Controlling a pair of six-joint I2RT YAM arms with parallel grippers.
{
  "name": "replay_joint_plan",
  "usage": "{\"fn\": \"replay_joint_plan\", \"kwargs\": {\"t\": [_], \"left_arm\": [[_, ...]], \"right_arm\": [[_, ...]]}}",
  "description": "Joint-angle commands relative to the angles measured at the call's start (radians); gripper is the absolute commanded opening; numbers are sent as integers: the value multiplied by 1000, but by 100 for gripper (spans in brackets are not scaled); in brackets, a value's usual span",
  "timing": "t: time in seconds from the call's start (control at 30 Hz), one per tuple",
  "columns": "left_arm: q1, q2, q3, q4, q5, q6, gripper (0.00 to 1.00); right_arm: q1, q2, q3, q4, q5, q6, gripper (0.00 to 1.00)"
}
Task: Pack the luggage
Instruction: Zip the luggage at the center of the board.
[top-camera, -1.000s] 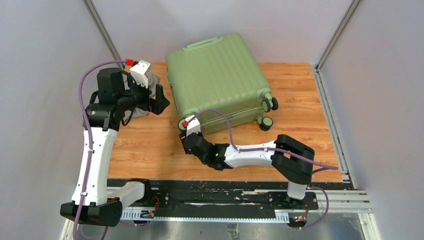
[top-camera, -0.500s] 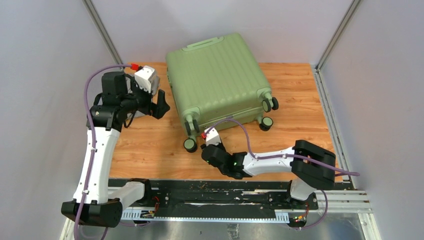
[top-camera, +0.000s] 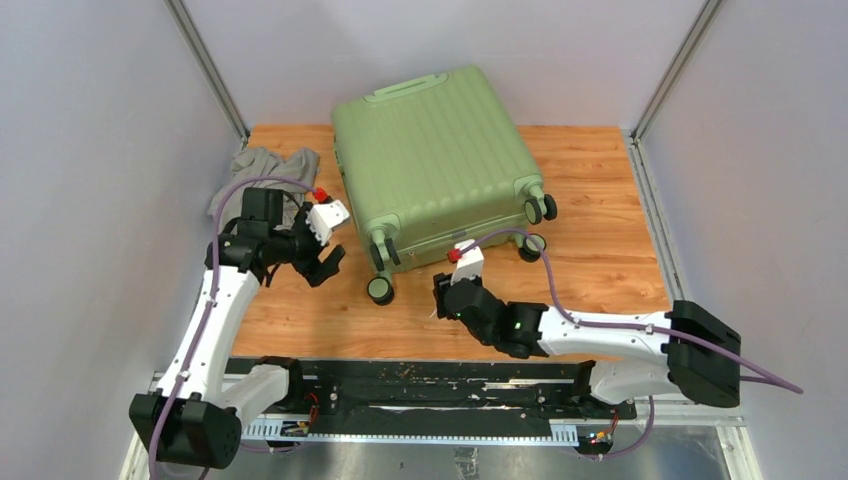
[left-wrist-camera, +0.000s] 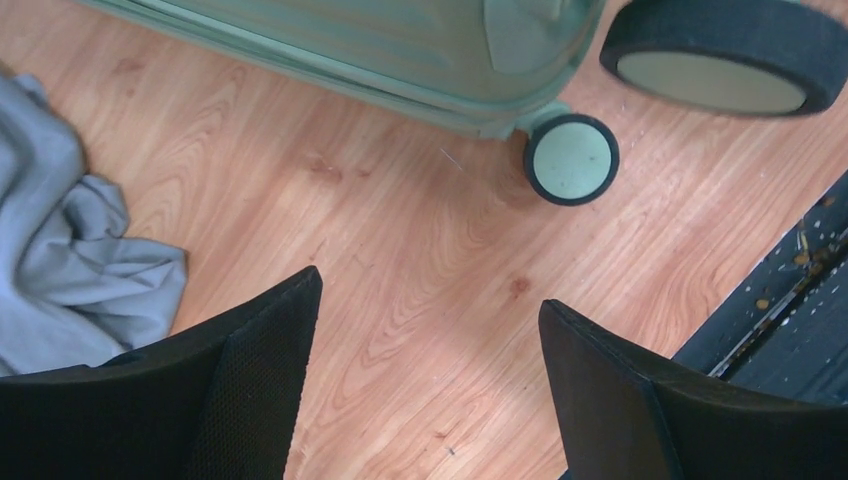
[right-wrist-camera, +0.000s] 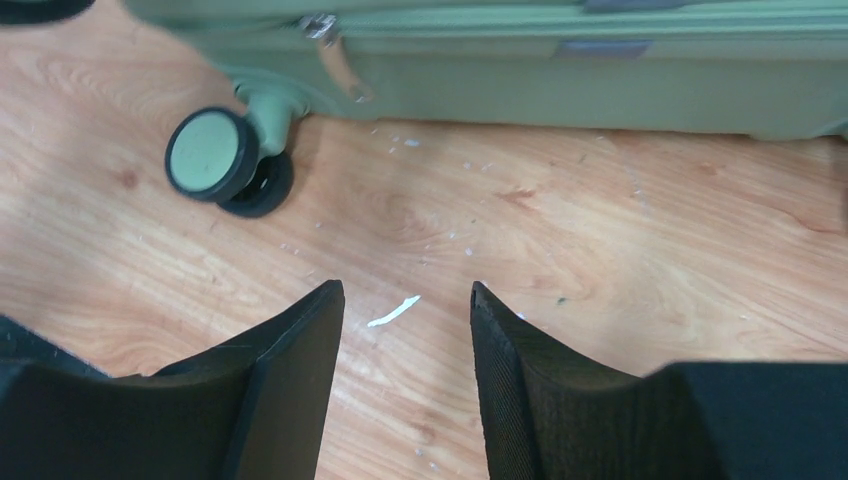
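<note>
right tool (top-camera: 438, 300): low over the table (top-camera: 600, 200), just short of the luggage's near edge. Jaws about half apart, nothing between them; bare wood shows in the gap in the right wrist view (right-wrist-camera: 405, 300).
left tool (top-camera: 327, 266): off the luggage's near-left corner, above the wood. Jaws wide apart and empty (left-wrist-camera: 430, 300).
wheels: a pair of casters sticks out at the near-left corner, and a pair (top-camera: 536, 225) at the near-right corner. Both wrist views catch a caster close ahead (right-wrist-camera: 212, 155).
luggage (top-camera: 435, 165): lies closed, flat on a broad face, mid-table, reaching towards the back wall.
heading: wheel end faces the arms, top handle (top-camera: 405, 88) faces the back wall. Long axis runs near to far, with the far end leaning a little left. Ribs follow that axis.
handling (judged): stiff hard shell, will not give under the pads. Smooth ribbed skin looks slippery. Far too broad for the jaws to span, and probably heavy for one arm.
hold points (judged): zipper pull (right-wrist-camera: 320, 28) on the near edge, then the lid seam. The top handle serves for dragging. The shell may slide on the wood if pushed.
cloth (top-camera: 262, 170): grey garment, crumpled, left of the luggage and apart from it. Likely the item to go in.
status (judged): lid not yet open, nothing packed that can be seen.
</note>
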Motion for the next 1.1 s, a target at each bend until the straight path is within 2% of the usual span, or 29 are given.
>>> {"fn": "replay_joint_plan", "kwargs": {"t": [0.0, 0.1, 0.23, 0.33, 0.47, 0.73, 0.93, 1.07], "left_arm": [[-29, 33, -75, 23, 34, 111, 83], [-116, 26, -182, 75, -17, 145, 79], [-273, -4, -314, 193, -154, 176, 74], [-335, 3, -380, 300, -238, 222, 70], [-402, 76, -410, 336, -297, 270, 65], [-592, 272, -344, 362, -391, 350, 54], [-795, 431, -237, 329, -407, 331, 46], [-953, 531, -132, 281, -394, 307, 45]], "right_arm": [[-89, -81, -20, -52, -9, 70, 53], [-193, -144, -14, -110, -73, 98, 53], [-337, -212, -15, -188, -160, 117, 53], [-418, -252, -22, -205, -208, 117, 52], [-481, -263, -5, -224, -234, 104, 52], [-533, -255, 42, -250, -240, 62, 50], [-562, -286, 40, -265, -242, 40, 49], [-598, -315, 25, -289, -253, 34, 49]]}}
